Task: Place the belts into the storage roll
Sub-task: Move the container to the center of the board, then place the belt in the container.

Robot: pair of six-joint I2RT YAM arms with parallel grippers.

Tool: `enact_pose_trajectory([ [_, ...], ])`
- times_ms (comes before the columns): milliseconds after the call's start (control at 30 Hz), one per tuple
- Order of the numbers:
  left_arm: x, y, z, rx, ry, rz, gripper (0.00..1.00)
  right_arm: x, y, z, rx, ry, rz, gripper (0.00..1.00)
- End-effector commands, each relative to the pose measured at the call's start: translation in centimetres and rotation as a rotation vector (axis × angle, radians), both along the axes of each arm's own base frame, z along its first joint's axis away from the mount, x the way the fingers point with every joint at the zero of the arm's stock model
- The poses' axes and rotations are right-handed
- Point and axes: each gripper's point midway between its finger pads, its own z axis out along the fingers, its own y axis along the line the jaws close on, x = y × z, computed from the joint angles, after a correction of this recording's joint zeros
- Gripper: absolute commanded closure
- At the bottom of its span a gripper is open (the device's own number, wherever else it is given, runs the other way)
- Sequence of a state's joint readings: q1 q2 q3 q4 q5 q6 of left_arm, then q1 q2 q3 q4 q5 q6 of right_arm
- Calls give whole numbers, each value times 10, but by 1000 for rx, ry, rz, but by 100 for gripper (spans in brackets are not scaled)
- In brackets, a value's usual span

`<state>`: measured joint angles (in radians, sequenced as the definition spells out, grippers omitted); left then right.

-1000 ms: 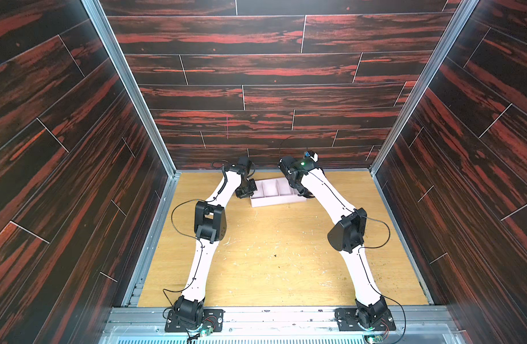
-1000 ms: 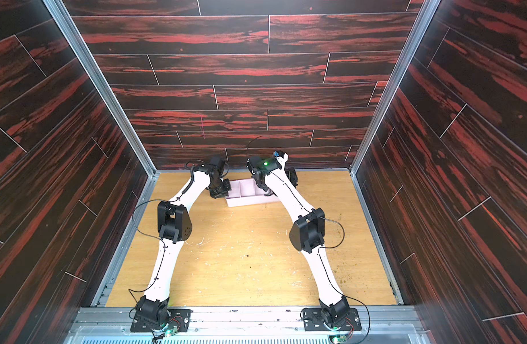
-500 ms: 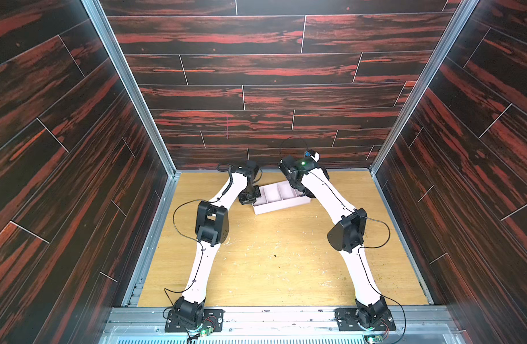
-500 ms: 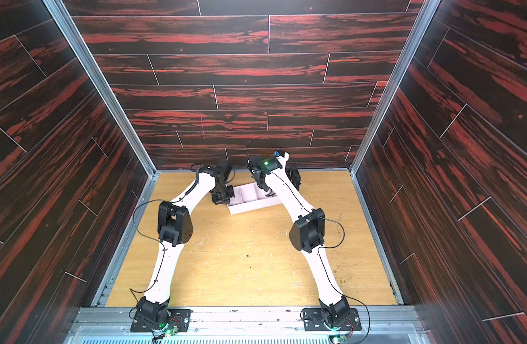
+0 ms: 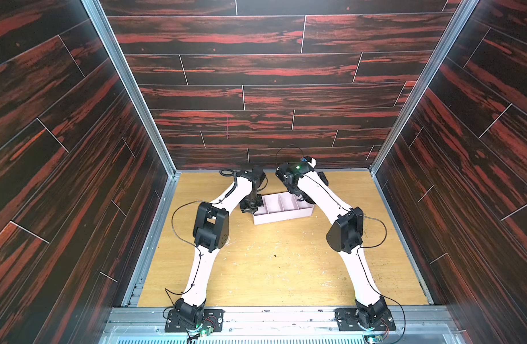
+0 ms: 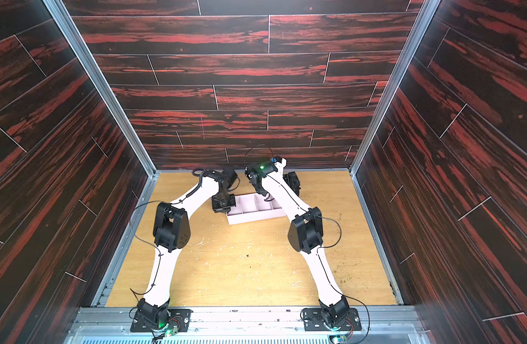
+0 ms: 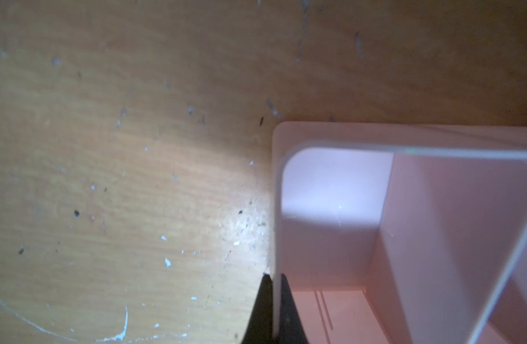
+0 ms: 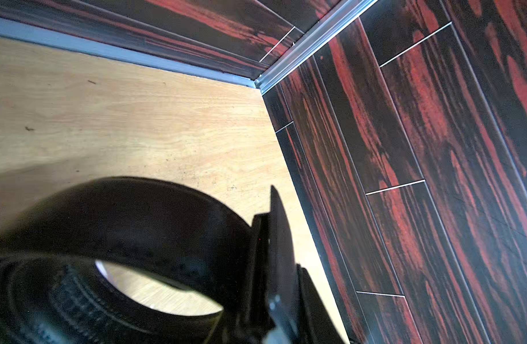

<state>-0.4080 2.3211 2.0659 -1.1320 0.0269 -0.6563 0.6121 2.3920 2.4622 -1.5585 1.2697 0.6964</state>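
Note:
The storage roll [image 5: 281, 216] [image 6: 250, 217] is a pale pink tray with dividers, lying askew near the back of the floor. My left gripper [image 5: 251, 206] [image 7: 274, 277] is shut on the tray's left end wall [image 7: 276, 208], one finger inside and one outside. The near compartments [image 7: 330, 193] hold nothing. The belt [image 8: 137, 214] is a black coiled strap, and my right gripper [image 8: 278, 268] is shut on it above the floor, facing the far right corner. In a top view that gripper [image 6: 292, 182] is mostly hidden behind its own forearm.
The wooden floor [image 5: 280, 262] is scratched and flecked with white. Dark red-black panel walls with metal rails [image 8: 310, 38] close in the back and both sides. Both arms' elbows [image 5: 210, 226] [image 5: 344, 232] stand over the left and right sides of the floor.
The left gripper has dragged the tray's left end toward the front, turning the tray askew. The right arm has held still with the belt.

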Motion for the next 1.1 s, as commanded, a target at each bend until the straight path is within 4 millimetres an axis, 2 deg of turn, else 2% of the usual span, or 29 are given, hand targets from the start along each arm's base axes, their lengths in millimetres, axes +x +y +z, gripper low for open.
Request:
enact_pose_trajectory([
  [0, -6, -8, 25, -56, -42, 32, 100, 3, 6, -8, -53, -6, 6, 100],
  [300, -18, -22, 15, -77, -37, 26, 100, 4, 23, -39, -81, 45, 33, 100],
  [567, -23, -28, 14, -108, -38, 30, 100, 5, 33, -61, -116, 71, 47, 100],
  [1067, -26, -39, 17, -131, -31, 6, 100, -4, 62, -126, -129, 168, 83, 100],
])
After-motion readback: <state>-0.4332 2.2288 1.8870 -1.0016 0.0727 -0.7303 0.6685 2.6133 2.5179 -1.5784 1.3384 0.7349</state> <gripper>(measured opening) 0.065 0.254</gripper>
